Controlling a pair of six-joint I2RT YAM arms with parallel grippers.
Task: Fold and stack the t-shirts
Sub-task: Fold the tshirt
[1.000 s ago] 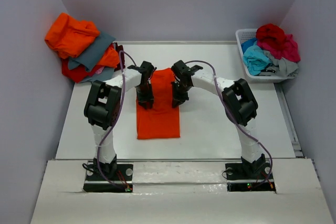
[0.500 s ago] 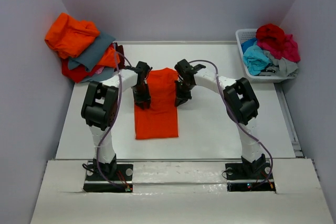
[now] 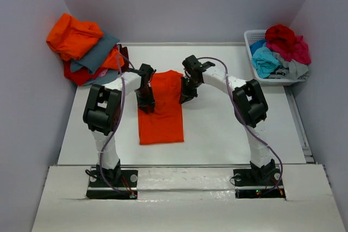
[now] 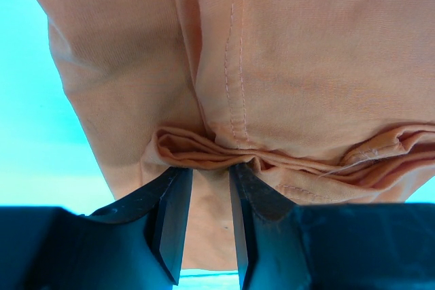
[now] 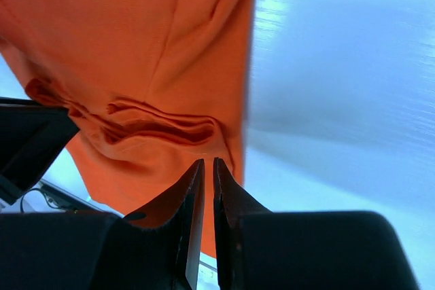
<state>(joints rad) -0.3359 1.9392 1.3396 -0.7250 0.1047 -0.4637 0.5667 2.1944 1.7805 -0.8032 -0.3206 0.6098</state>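
Now, the orange shirt [image 3: 161, 115] lies on the table [image 3: 228, 129] between your two arms. It is folded into a long narrow strip that runs from near to far.

Your left gripper [image 3: 145, 106] stands at the left edge of the strip, in its far half. It is part open: in the left wrist view, folds and a stitched seam lie just beyond the tips of the two fingers.

Your right gripper [image 3: 185, 99] stands at the right edge, opposite the left one. Its fingers are almost together and the cloth puckers toward their tips, but it holds nothing, just over the edge of the shirt.

A pile [image 3: 87, 50] of orange, red and grey shirts lies at the far left corner, against the wall. More shirts, red, crimson, turquoise and grey, fill the white basket [image 3: 251, 37] at the far right.
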